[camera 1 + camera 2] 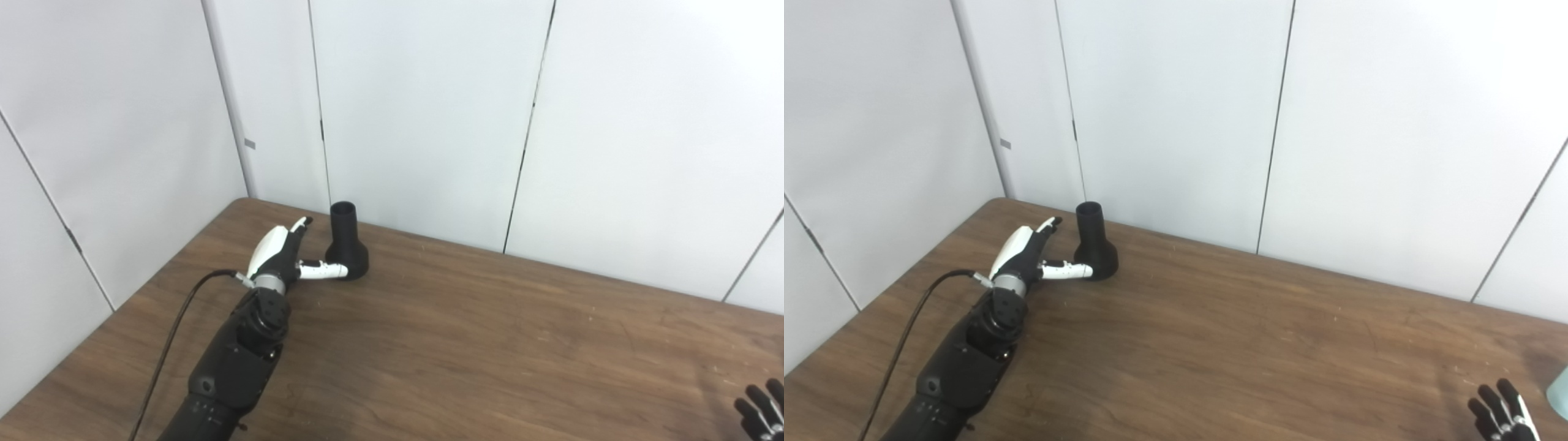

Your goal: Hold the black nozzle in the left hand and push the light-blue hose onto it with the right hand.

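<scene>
The black nozzle (347, 242) stands upright on the brown wood-grain worktop (490, 343), left of centre in the frame and near the far edge where the worktop meets the white panelled wall (429, 110). Its wide flared base sits on the surface and its narrow round mouth points upward. The left hand (285, 254), white-shelled over black, reaches in from the lower left of the frame on a black arm (236, 361). Its fingers (299, 225) are spread and extended toward the wall just left of the nozzle's neck, apart from it, while the thumb (321, 270) stretches sideways with its tip at the nozzle's base, touching it or very nearly so. The fingers are released and unfolded, holding nothing. A black cable (177, 318) runs from the wrist down along the arm to the bottom left of the frame. At the lower right corner of the frame only the dark fingertips of the right hand (1500, 410) show, pointing upward and splayed apart with nothing between them; the palm is cut off by the frame edge. At the far right edge of the right eye view, a sliver of something light blue (1559, 384) rests on the worktop just beside that hand; too little of it shows to tell its shape.
</scene>
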